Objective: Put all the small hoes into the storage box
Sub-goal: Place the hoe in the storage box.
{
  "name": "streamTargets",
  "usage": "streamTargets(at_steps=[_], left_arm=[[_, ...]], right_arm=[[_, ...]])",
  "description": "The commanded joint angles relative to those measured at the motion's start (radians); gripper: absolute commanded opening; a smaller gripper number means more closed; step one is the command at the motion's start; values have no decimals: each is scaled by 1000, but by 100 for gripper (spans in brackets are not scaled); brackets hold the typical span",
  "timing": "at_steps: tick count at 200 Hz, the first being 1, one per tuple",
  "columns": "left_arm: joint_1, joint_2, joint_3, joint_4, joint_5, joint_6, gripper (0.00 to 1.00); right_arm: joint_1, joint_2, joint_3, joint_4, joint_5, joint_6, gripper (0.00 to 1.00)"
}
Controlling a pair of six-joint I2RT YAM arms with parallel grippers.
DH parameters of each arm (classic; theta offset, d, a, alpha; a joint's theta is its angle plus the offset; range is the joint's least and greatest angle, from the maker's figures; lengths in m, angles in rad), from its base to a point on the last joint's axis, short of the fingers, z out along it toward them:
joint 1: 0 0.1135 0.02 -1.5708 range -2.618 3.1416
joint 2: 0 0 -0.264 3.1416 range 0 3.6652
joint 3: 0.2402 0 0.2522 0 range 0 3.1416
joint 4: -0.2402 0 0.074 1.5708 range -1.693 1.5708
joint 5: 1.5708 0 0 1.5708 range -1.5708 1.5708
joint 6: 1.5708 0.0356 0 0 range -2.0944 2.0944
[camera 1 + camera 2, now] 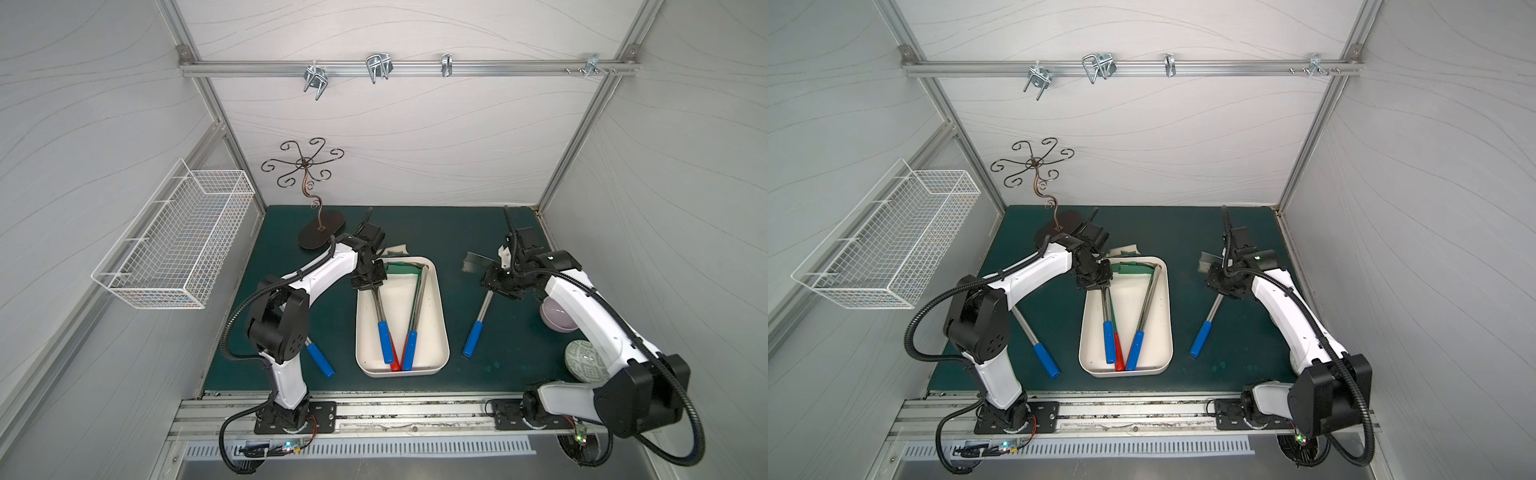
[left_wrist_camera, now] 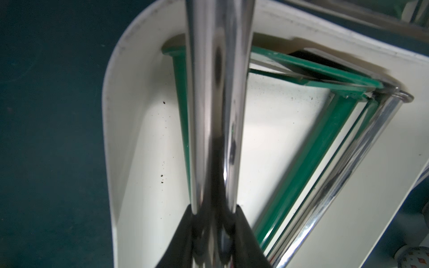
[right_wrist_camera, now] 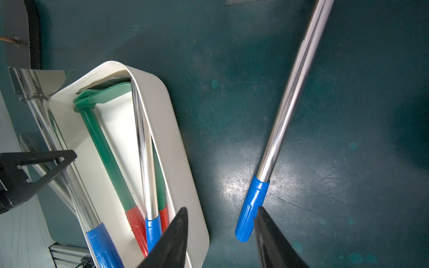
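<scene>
While the left gripper [image 1: 370,284] clamps the hoe [image 1: 379,309] over the storage box [image 1: 397,299], lower flat before releasing; right gripper [image 3: 221,208] parted, empty.

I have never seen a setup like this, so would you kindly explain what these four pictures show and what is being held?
This is a two-armed robot: a left arm and a right arm, fixed at the front of a green mat. Two pictures look down from overhead, almost identically; the other two come from a camera on each wrist. Mid-mat sits a cream storage box with several small hoes inside. The left gripper is shut on the chrome shaft of a blue-handled hoe over the box. The right gripper hangs open above another blue-handled hoe on the mat. A third hoe lies by the left arm, and a wire basket hangs on the side wall.
</scene>
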Motion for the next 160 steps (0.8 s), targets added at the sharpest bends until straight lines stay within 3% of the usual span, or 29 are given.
streamTargets(at_steps=[1, 107, 160], left_arm=[[0, 7, 15, 4, -6, -6, 0], [-17, -164, 4, -16, -21, -29, 0], [-35, -121, -7, -38, -48, -43, 0]], right_arm=[[-6, -5, -13, -25, 1, -21, 49], [-6, -11, -11, -26, -4, -13, 49], [-6, -3, -15, -21, -15, -10, 48]])
